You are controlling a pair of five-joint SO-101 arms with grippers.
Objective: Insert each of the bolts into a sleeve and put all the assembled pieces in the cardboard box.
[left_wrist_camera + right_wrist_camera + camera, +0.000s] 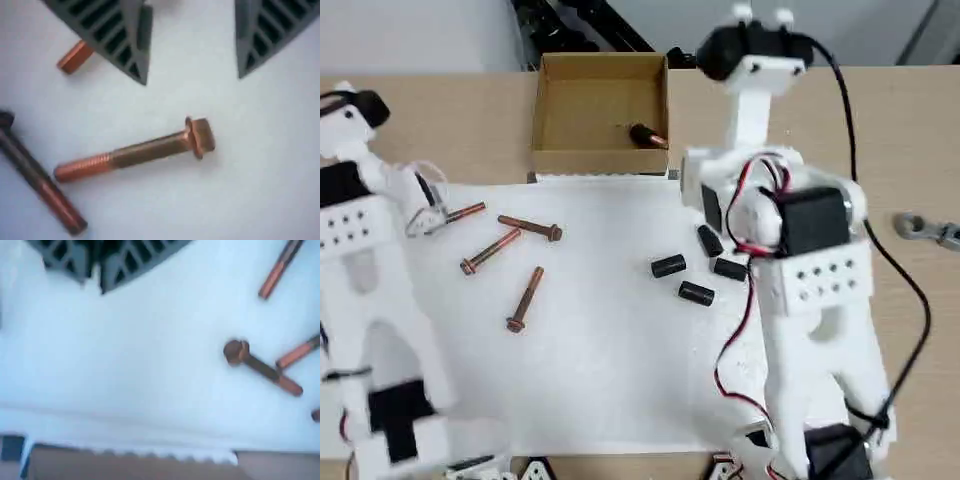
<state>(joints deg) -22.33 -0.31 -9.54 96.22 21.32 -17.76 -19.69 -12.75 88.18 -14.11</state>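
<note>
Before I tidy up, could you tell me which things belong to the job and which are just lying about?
Job: four bolts, four black sleeves, cardboard box, assembled piece inside it.
Lying about: metal object, white sheet.

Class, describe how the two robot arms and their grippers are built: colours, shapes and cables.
The left arm and right arm are blocky white plastic with black motors and rows of small holes. Red and black cables loop along the right arm. The left gripper and right gripper have dark grey, slotted, tapering fingers.
</note>
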